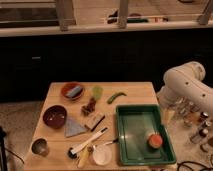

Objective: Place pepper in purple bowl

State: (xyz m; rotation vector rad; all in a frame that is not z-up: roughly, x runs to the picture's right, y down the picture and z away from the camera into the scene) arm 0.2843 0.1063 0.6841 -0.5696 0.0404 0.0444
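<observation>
The pepper, small, curved and dark green, lies on the wooden table near its back edge, just beyond the green tray. The purple bowl, dark maroon with a glossy inside, stands on the left side of the table and holds nothing that I can see. My white arm reaches in from the right. The gripper hangs at its lower end beside the tray's right rim, well to the right of the pepper and far from the bowl.
An orange-red bowl and a pale green cup stand at the back. The green tray holds an orange and green item. A metal cup, grey cloth, utensils and bottles are around.
</observation>
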